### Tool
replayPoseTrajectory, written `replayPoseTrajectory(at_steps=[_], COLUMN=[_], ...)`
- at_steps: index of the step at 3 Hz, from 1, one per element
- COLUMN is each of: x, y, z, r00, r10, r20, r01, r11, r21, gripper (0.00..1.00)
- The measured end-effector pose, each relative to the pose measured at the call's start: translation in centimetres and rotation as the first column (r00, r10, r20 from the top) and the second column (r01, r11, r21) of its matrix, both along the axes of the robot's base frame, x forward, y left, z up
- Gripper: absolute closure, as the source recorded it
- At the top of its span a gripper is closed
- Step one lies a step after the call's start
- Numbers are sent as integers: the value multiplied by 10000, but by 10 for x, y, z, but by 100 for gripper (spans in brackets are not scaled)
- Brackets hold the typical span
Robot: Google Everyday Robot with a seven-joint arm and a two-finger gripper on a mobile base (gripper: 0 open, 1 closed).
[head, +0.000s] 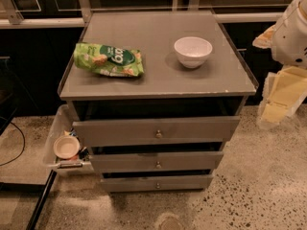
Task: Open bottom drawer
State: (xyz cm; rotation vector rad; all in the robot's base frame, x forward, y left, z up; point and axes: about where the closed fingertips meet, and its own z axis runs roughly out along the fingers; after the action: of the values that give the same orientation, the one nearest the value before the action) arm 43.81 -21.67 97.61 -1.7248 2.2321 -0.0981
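Note:
The grey cabinet (pixel 158 80) has three flat drawer fronts, each with a small round metal knob. The bottom drawer (pixel 139 183) is the narrowest front, lowest in the view, and its knob (pixel 158 185) sits at the centre. It stands slightly out from the body, with a dark gap above it. The middle drawer (pixel 124 162) and top drawer (pixel 120 131) also stand slightly out. My gripper (pixel 280 97), pale yellow under a white arm housing, hangs at the right edge of the view. It is beside the cabinet's right corner, well above and to the right of the bottom drawer, and holds nothing.
A green snack bag (pixel 109 60) and a white bowl (pixel 193 51) lie on the cabinet top. A clear plastic bin (pixel 55 128) with a small bowl (pixel 66 146) stands against the cabinet's left side. A dark bar (pixel 41 202) slants across the speckled floor at lower left.

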Motion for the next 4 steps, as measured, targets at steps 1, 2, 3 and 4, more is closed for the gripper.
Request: replayPoseTrajectory(at_steps=[1, 2, 3, 4], x=[0, 1, 1, -3], y=[0, -5, -12, -17], z=[0, -28, -80, -132], r00=[10000, 9998, 9995, 9981], r10=[-2, -142, -23, 589], r20=[18, -101, -326, -168], r01=[2, 141, 24, -584], r11=[10000, 9999, 10000, 9978], r21=[-4, -88, 20, 313], gripper=[0, 0, 0, 0])
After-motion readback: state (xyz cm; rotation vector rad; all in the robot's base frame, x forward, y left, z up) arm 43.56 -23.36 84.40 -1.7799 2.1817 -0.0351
